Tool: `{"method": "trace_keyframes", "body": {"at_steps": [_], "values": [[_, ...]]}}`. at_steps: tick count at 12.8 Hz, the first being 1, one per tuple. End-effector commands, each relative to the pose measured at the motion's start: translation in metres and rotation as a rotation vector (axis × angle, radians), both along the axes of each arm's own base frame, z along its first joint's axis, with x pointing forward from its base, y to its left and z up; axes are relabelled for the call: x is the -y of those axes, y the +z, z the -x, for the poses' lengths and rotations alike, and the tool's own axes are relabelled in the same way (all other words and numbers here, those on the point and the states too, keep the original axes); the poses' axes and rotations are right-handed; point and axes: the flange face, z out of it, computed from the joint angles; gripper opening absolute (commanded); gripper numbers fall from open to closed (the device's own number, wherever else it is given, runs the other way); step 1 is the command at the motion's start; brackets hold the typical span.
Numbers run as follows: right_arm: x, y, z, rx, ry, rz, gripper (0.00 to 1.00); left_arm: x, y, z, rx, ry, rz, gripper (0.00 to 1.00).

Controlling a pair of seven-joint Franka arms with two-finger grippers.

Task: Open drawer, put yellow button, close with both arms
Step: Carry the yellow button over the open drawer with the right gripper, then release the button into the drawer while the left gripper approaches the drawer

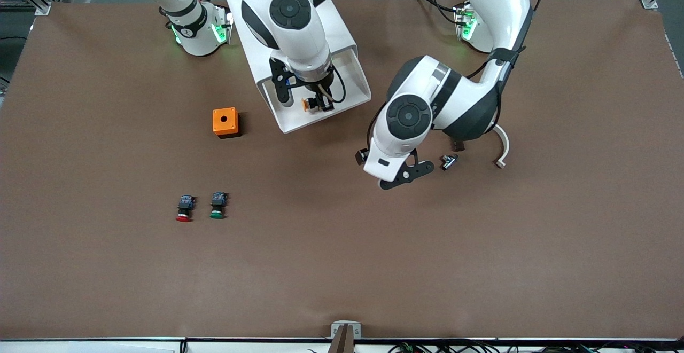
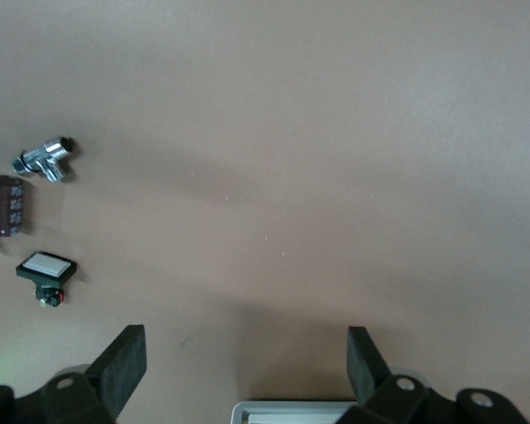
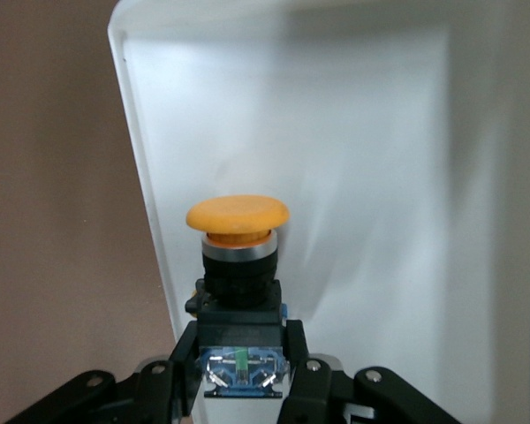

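Right end effector (image 3: 240, 371) grips the yellow button (image 3: 238, 256), seemingly over the open drawer (image 1: 352, 83).

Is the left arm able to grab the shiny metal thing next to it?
Probably yes: the left gripper is open and empty over bare table, and the metal fitting lies right beside it with nothing between.

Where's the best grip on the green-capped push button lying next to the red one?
Take the green-capped push button by its blocky black-and-blue body, coming from above with fingers across the flat sides. It lies on its side, cap toward the front camera; the round cap would probably slip. Approach square: the red-capped push button lies close beside.
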Motion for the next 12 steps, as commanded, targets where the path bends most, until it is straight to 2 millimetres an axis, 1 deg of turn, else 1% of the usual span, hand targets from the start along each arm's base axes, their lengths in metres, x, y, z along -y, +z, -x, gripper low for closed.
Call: {"method": "trace_keyframes", "body": {"at_steps": [1, 2, 3, 5, 6, 8, 9, 10, 11, 12], "values": [[0.0, 0.009, -0.001, 0.008, -0.05, -0.003, 0.45, 0.007, -0.002, 0.012, -0.003, -0.026, -0.011, 1.0], [0.0, 0.01, -0.001, 0.008, -0.051, -0.003, 0.79, 0.011, -0.003, 0.015, -0.008, -0.01, -0.01, 1.0], [0.001, 0.012, -0.002, 0.011, -0.05, 0.002, 1.0, 0.02, -0.004, 0.022, -0.018, 0.008, -0.01, 1.0], [0.009, 0.022, -0.011, 0.023, -0.048, 0.013, 1.0, 0.033, -0.007, 0.033, -0.028, 0.039, -0.019, 1.0], [0.019, 0.03, -0.021, 0.03, -0.024, 0.024, 1.0, 0.037, -0.008, 0.036, -0.029, 0.042, -0.02, 1.0], [0.045, 0.043, -0.042, 0.026, 0.092, 0.043, 1.0, 0.053, -0.01, 0.051, -0.035, 0.034, -0.019, 1.0], [0.066, 0.052, -0.056, 0.026, 0.124, 0.042, 1.0, 0.059, -0.014, 0.056, -0.038, 0.042, -0.025, 1.0], [0.082, 0.06, -0.067, 0.028, 0.162, 0.037, 1.0, 0.067, -0.015, 0.063, -0.04, 0.047, -0.026, 1.0], [0.101, 0.071, -0.079, 0.028, 0.208, 0.033, 1.0, 0.078, -0.02, 0.073, -0.05, 0.051, -0.026, 1.0], [0.124, 0.082, -0.092, 0.025, 0.243, 0.027, 1.0, 0.087, -0.021, 0.082, -0.05, 0.044, -0.027, 1.0]]}}
